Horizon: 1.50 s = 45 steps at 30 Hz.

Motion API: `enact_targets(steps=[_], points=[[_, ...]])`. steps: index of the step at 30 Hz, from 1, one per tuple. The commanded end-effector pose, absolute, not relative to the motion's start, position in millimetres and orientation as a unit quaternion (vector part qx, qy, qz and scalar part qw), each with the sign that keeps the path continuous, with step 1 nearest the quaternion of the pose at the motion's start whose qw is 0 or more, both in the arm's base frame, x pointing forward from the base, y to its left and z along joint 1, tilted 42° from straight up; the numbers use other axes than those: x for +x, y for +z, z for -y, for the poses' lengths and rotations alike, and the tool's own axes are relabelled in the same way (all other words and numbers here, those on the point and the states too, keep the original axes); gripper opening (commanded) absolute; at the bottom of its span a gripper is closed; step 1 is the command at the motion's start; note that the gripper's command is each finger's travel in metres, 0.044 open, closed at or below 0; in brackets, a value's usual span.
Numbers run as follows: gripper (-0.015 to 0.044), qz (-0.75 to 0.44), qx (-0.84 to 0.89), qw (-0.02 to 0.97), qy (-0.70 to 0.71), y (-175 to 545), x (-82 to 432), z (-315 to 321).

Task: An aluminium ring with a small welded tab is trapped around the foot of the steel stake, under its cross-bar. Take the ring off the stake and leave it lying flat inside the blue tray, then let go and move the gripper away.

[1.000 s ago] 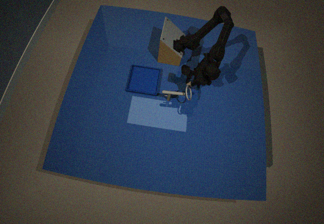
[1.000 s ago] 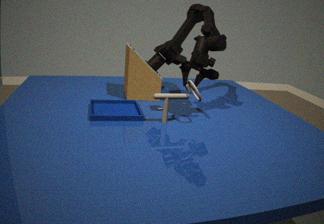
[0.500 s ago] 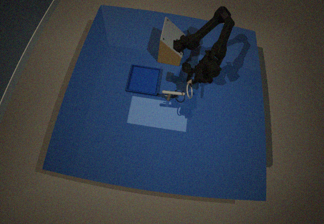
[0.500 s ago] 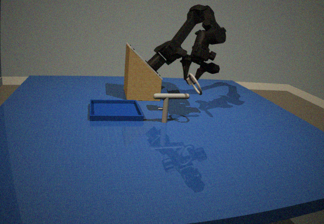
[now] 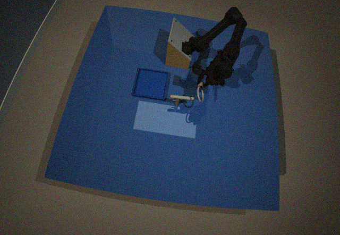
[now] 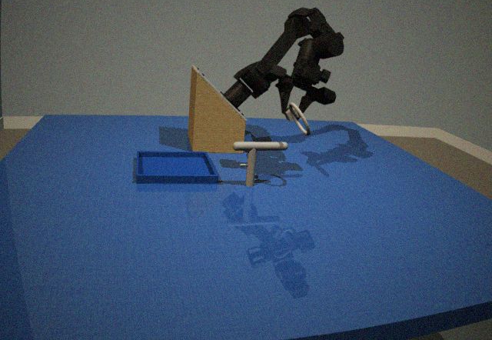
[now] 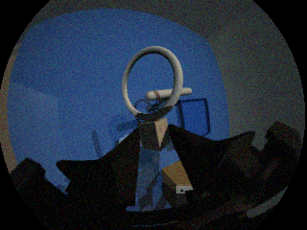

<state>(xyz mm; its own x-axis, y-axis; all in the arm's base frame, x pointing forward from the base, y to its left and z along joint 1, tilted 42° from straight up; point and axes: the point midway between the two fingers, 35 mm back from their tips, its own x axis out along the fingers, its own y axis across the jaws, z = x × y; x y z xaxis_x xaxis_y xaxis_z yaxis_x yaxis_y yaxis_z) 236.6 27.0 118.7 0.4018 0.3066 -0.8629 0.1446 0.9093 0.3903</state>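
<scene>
My gripper (image 5: pixel 201 83) (image 6: pixel 293 109) (image 7: pixel 153 129) is shut on the small tab of the aluminium ring (image 5: pixel 200 100) (image 6: pixel 307 131) (image 7: pixel 153 50). The ring hangs on edge below the fingers, in the air above the table. It is off the steel stake (image 5: pixel 177 102) (image 6: pixel 250 167) and sits just beyond the right end of the cross-bar (image 5: pixel 181 97) (image 6: pixel 260 145) (image 7: pixel 184 91). The blue tray (image 5: pixel 153 70) (image 6: pixel 177 178) (image 7: pixel 194 117) lies empty to the left of the stake.
A tan wedge block with a grey sloped face (image 5: pixel 178 34) (image 6: pixel 212 125) stands behind the tray and stake, close to the arm. A light-blue rectangle (image 5: pixel 164 119) of reflected light shows on the blue table in front of the stake.
</scene>
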Motion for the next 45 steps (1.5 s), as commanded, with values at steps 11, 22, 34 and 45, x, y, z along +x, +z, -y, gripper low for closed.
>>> enact_targets(steps=[11, 22, 34, 45], points=[[0.0000, -0.543, 0.206, 0.812, 0.052, 125, 258, -24], [0.0000, -0.543, 0.206, 0.813, 0.052, 128, 275, -23], [0.0000, -0.542, 0.206, 0.813, 0.052, 129, 295, -21], [0.0000, -0.542, 0.206, 0.813, 0.052, 129, 312, -20]])
